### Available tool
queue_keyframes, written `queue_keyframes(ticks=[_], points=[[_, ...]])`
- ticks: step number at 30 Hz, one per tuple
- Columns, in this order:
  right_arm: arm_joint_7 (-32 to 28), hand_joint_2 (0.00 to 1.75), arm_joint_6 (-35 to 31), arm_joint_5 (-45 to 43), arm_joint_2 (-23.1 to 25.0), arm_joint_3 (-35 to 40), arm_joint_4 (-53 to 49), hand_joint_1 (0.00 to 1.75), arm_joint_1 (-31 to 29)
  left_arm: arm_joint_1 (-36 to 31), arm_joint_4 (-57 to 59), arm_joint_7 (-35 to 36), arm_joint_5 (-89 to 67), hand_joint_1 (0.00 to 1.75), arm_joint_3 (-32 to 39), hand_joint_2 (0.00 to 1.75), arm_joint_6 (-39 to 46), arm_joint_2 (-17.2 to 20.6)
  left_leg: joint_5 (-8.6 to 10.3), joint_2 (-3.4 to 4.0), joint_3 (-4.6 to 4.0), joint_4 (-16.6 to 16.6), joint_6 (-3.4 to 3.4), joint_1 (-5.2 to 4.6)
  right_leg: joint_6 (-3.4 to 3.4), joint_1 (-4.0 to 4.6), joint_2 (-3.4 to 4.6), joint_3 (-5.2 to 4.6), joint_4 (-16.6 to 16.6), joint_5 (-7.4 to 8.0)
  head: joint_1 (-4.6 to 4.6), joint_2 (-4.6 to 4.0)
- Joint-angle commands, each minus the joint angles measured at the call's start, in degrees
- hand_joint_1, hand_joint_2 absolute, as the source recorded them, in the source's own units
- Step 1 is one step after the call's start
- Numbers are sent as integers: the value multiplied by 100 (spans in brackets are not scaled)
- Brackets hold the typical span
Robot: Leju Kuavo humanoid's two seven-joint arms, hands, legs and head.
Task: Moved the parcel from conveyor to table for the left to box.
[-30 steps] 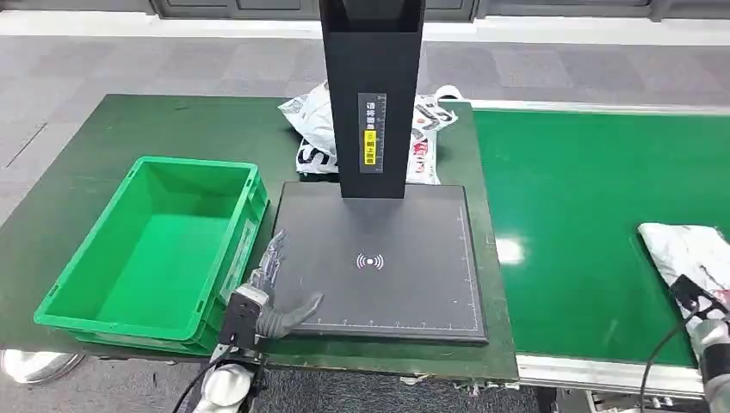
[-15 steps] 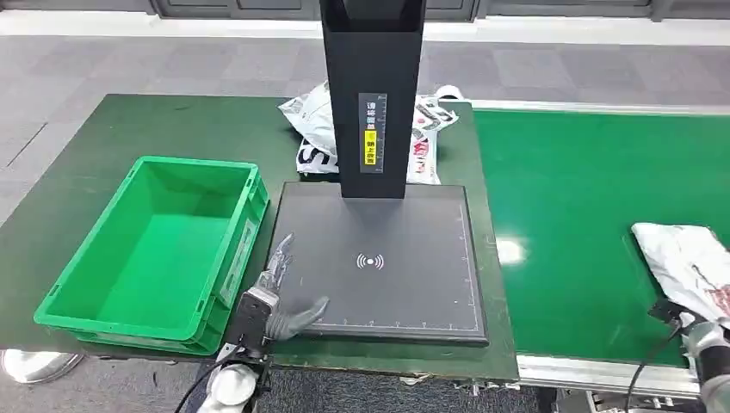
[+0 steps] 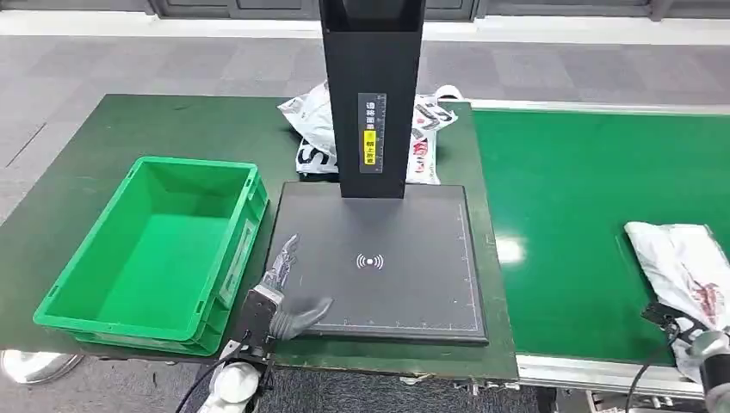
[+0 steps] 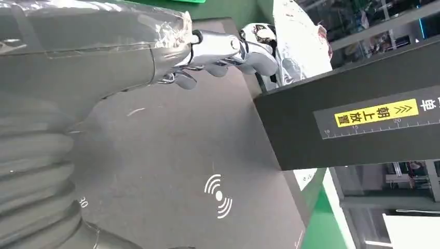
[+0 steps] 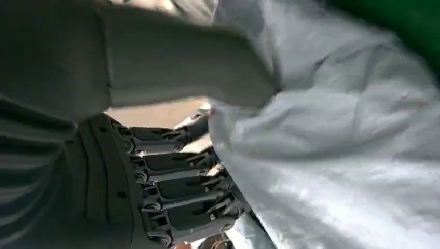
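A white crumpled parcel (image 3: 680, 262) lies at the near right end of the green conveyor (image 3: 568, 198). My right hand (image 3: 693, 337) sits at the parcel's near edge, mostly hidden beneath it. In the right wrist view, the thumb (image 5: 187, 67) lies across the parcel (image 5: 337, 150) and the fingers (image 5: 176, 192) reach under its edge, so the hand holds it. My left hand (image 3: 282, 297) hovers over the near left corner of the black scanner plate (image 3: 387, 292), fingers (image 4: 228, 49) spread and holding nothing. The green box (image 3: 194, 165) stands to the left of the plate.
A black column (image 3: 372, 95) rises from the back of the plate. Behind it lie white printed bags (image 3: 308, 129) on the dark green table (image 3: 95, 138). A metal rail (image 3: 594, 372) edges the conveyor's near side.
The parcel and my right hand have shifted a little leftward together along the conveyor. My left hand has edged slightly to the right over the plate's corner.
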Motion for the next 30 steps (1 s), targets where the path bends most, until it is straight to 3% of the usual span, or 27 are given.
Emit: queue_keyframes(ticks=[1, 14, 19, 21, 24, 26, 30], points=[[-118, 175, -255, -124, 144, -464, 62, 175, 88, -98, 256, 42, -14, 0, -99, 175, -23, 59, 0, 0, 4, -4, -2, 5, -3, 5, -2, 7, -8, 2, 0, 0], [-123, 175, -262, -135, 146, -471, 65, 175, 83, -105, 246, 43, -15, 0, -99, 175, -25, 55, 1, 8, 6, -8, -3, 6, -6, 7, 5, 8, -14, 6, 0, 0], [-195, 175, -1032, -407, 402, -719, -148, 175, -23, -2, -17, 90, 47, 0, -55, 175, -54, 81, 0, 13, 7, -8, -3, 9, -6, 9, 10, 9, -16, 7, 0, 0], [-914, 175, -1106, -1226, 527, -1306, -145, 175, -437, 96, -271, 172, 120, 0, 25, 175, -23, 115, -3, 35, 1, -5, -3, 7, -6, 8, 31, -3, -10, 12, 0, 0], [-1453, 175, -915, -1891, 614, -1731, -234, 175, -593, 163, -430, 225, 138, 0, 82, 175, -19, 126, -6, 63, -57, 1, -2, 2, -7, 3, 58, -15, 2, 16, 0, 0], [-2171, 175, -784, -2549, 773, -2009, -447, 175, -686, 248, -498, 239, 120, 0, 118, 175, 37, 108, -6, 51, -56, -6, 1, 2, -5, 2, 48, -13, -3, 14, 0, 0], [-2634, 175, -480, -3664, 1046, -1550, -1097, 175, -674, 381, -599, 202, 56, 0, 160, 175, 205, 82, 2, 41, -10, -12, 5, 4, -5, 5, 35, -13, -12, 13, 0, 0]])
